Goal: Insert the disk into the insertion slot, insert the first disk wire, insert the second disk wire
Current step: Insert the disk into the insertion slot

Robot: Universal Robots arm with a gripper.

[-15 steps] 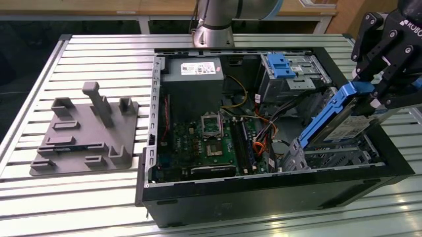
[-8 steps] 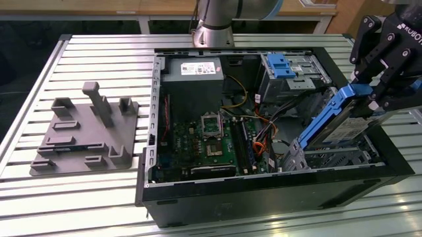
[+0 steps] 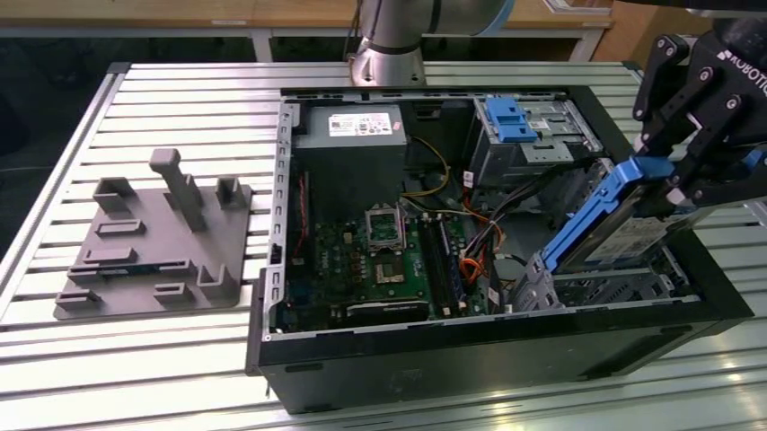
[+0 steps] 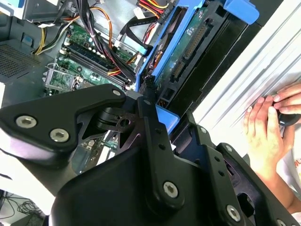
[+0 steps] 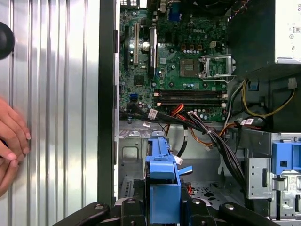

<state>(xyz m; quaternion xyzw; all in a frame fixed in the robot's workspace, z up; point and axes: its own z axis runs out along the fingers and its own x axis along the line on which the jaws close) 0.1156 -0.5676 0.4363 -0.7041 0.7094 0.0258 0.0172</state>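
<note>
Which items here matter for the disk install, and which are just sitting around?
Job in hand:
- disk, tilted, held by the end effector
- insertion slot beneath it
- loose wires

Lying about:
- grey fixture plate
- taller cage with blue clip
- power supply
- motherboard
- person's hand

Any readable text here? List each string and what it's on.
Nothing quotable.
Label on the power supply: print too small.
White label on the disk: blurred.
Body of the gripper and motherboard: brand lettering only, left unquoted; other board markings too small.
</note>
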